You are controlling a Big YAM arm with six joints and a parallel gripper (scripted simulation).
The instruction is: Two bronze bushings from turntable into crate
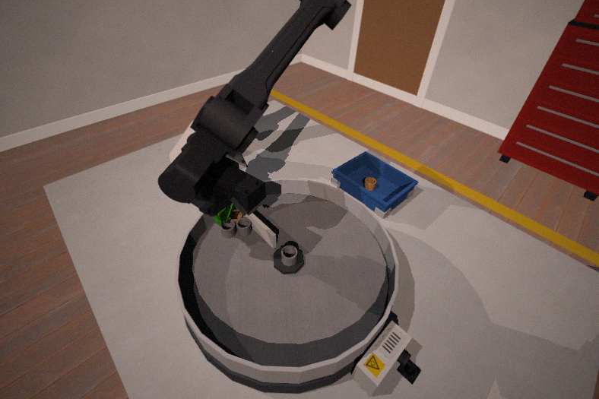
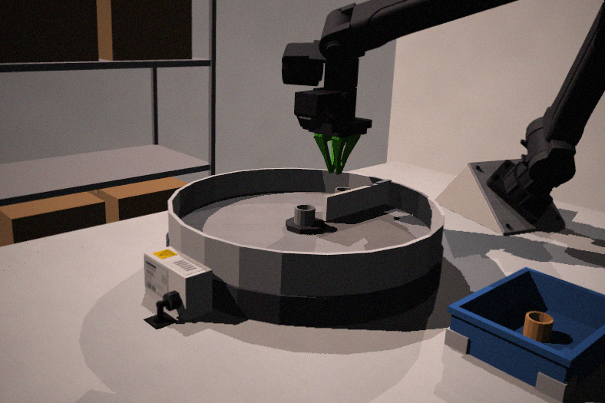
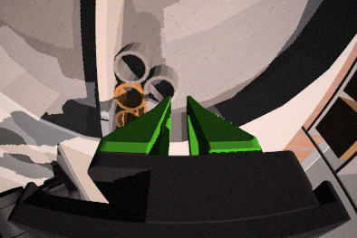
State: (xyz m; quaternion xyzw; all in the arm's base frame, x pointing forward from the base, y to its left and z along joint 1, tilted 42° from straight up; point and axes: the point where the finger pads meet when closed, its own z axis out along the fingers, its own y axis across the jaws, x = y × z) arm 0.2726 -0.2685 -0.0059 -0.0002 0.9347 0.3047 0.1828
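Note:
Two bronze bushings stand on the turntable beside two grey bushings, all but one grey one against the fence bar. Another bronze bushing stands in the blue crate. My gripper hangs just above the turntable, a little to the side of the bronze bushings. Its green fingers are nearly together with a narrow gap and nothing between them.
A raised hub sits at the turntable's centre. A control box is fixed to the turntable's outside. The arm's base stands behind the turntable. The crate lies apart from the turntable on the mat.

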